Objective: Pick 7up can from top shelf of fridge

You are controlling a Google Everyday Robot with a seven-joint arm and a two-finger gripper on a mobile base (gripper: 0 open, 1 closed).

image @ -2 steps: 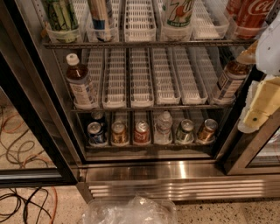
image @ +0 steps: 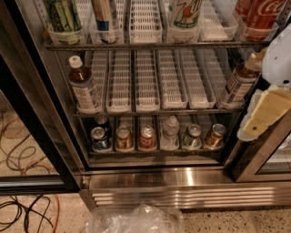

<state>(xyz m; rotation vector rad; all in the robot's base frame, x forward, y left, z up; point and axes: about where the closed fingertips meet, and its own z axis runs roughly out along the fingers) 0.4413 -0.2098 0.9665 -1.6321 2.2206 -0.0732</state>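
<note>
gripper [image: 264, 116] at the right edge of the open fridge [image: 191, 179], level with the middle rack, just in front of the right door frame. the jaws are open, and they hold nothing.

7up can [image: 185, 13] stands upright in a clear cup front on the top shelf [image: 150, 45], above and left of the gripper, well apart from it. coca-cola can [image: 263, 16] stands almost straight above the gripper on the same shelf. dark green can [image: 63, 16] is at the far left end. brown bottle [image: 238, 82] is just left of the gripper.
</note>
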